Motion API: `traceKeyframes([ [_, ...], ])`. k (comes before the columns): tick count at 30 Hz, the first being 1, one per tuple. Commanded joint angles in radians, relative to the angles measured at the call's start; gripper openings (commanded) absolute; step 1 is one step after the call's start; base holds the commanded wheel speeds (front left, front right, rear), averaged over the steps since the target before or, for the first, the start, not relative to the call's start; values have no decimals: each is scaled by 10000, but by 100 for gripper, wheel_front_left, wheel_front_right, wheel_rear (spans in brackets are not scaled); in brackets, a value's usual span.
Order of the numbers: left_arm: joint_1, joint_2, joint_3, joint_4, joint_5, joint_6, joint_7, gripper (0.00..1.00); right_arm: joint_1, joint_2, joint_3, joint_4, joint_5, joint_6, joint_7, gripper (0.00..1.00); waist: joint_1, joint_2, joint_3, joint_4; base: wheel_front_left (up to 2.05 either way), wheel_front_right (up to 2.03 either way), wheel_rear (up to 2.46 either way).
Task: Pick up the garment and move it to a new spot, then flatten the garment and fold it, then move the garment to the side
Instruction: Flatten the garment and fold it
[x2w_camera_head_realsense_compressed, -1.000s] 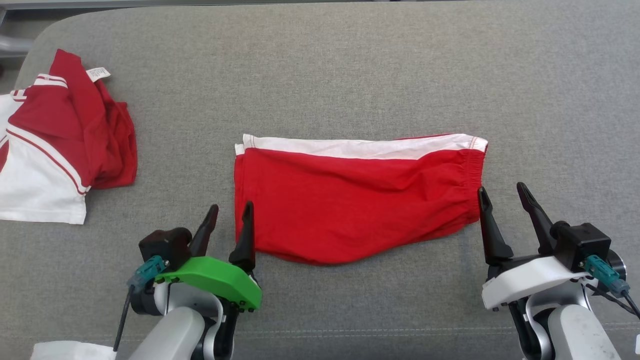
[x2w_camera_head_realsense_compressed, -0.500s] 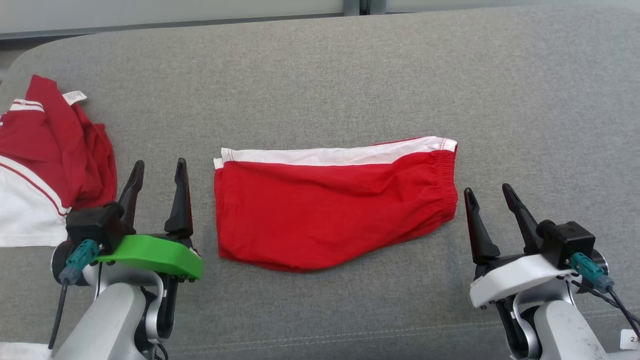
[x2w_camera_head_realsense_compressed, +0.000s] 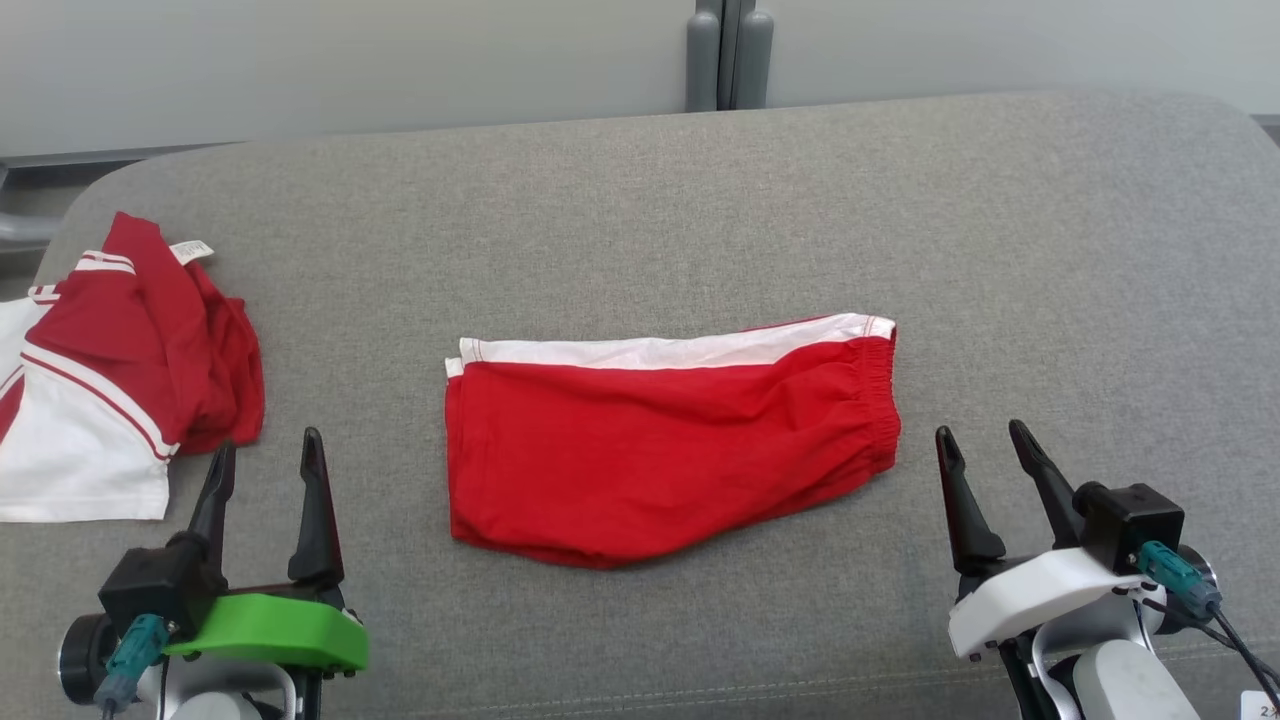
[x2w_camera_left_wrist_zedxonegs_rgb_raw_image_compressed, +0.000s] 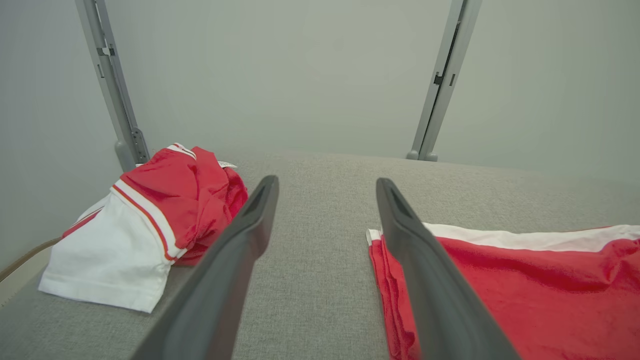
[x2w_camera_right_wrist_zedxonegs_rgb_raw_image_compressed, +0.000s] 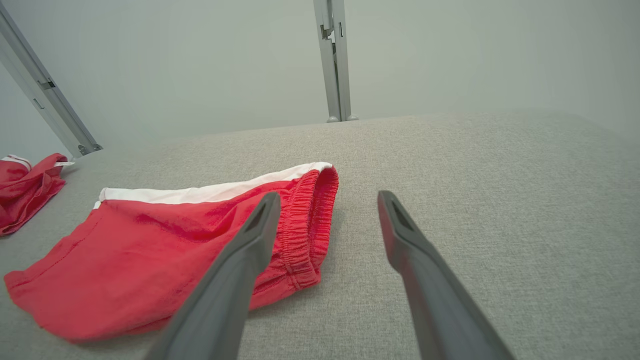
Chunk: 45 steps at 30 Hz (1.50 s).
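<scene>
The folded red shorts (x2w_camera_head_realsense_compressed: 670, 450) with the white stripe along the far edge lie flat in the middle of the grey fabric-covered desk (x2w_camera_head_realsense_compressed: 640, 200), waistband toward the robot's right, held by nothing. A second ago the left claw (x2w_camera_head_realsense_compressed: 270, 443) had its inner finger at the shorts' left hem. Now it stands well clear to the left, fingers spread and empty, nearer the crumpled red-and-white garment (x2w_camera_head_realsense_compressed: 110, 400) at the desk's left end. The right claw (x2w_camera_head_realsense_compressed: 980, 430) keeps its place just off the waistband, also spread and empty. The whole head view has shifted (the camera tilted up, not the cloth), so the pale wall and a grey post (x2w_camera_head_realsense_compressed: 728, 55) now show above the desk
</scene>
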Motion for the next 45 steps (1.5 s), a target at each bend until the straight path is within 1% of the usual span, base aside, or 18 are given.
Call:
traceKeyframes([
  [1, 358, -115, 125, -78, 293, -150, -33, 100, 238, -17, -32, 42, 112, -3, 59, 100, 0, 0, -375, 101, 0, 0, 0],
  [8, 802, -270, 191, 148, 755, -363, -34, 100, 657, 1, -104, 52, 178, -3, 233, 100, 0, 0, -745, 207, 0, 0, 0],
  [14, 670, -315, 233, 471, 882, -597, -35, 100, 759, 22, -143, -30, 218, -3, 385, 100, 0, 0, -791, 213, 0, 0, 0],
  [20, 305, -412, 137, 708, 958, -734, -35, 100, 513, -24, -145, -7, 387, -3, 490, 100, 0, 0, -548, 231, 0, 0, 0],
  [24, -123, -510, -2, 861, 1086, -846, -35, 100, 27, -255, -7, 285, 535, -2, 488, 100, 0, 0, -139, 472, 0, 0, 0],
  [29, -537, -636, -153, 916, 1204, -966, -35, 100, -825, -585, 313, 1212, 948, -2, 672, 100, 0, 0, 323, 775, 0, 0, 0],
  [35, -938, -827, -201, 950, 1377, -1118, -35, 100, -1862, -899, 651, 2537, 1301, -5, 574, 100, 0, 0, 865, 1112, 0, 0, 0],
  [40, -1153, -1040, -198, 1042, 1450, -1280, -36, 100, -2517, -1051, 969, 3520, 1584, -5, 691, 100, 0, 0, 1226, 1242, 0, 0, 0],
  [45, -1289, -1248, -82, 1176, 1602, -1430, -36, 100, -2919, -1144, 1283, 4255, 1970, -6, 759, 100, 0, 0, 1403, 1267, 0, 0, 0],
])
